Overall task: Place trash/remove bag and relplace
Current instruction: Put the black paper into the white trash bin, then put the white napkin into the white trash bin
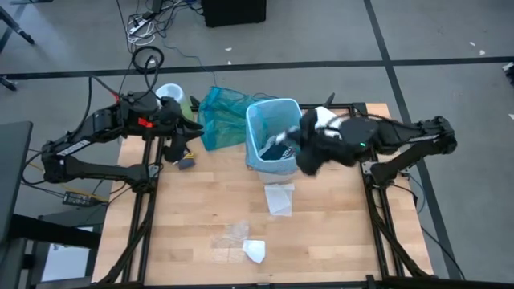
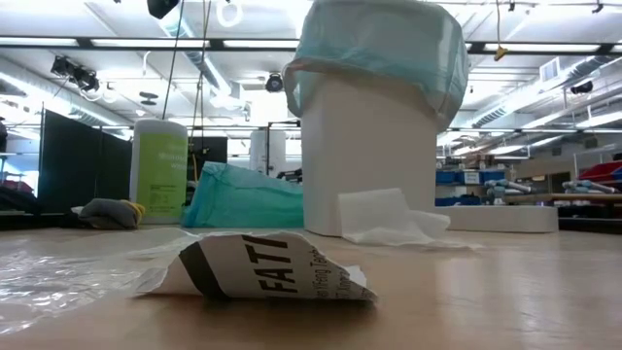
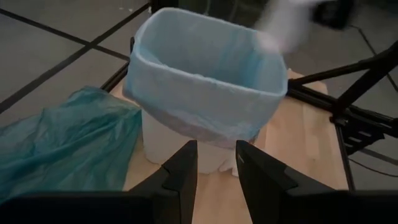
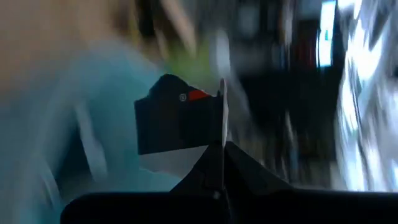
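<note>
Bag (image 1: 265, 120): sky-blue liner on the white bin (image 1: 271, 164) at table's far edge, teal bag (image 1: 218, 116) beside it. High view: my right gripper (image 1: 283, 143) over the bin mouth, pressed together, holding something thin and white, I think. Low view: scraps (image 2: 255, 270) on the table near the cam. Left wrist: left gripper (image 3: 216, 163) spread, empty, facing the bin. Risk: right arm snags liner rim, drags it off.

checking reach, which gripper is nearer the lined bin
Right. The right gripper hangs over the bin opening; the left gripper waits beyond the teal bag.
</note>
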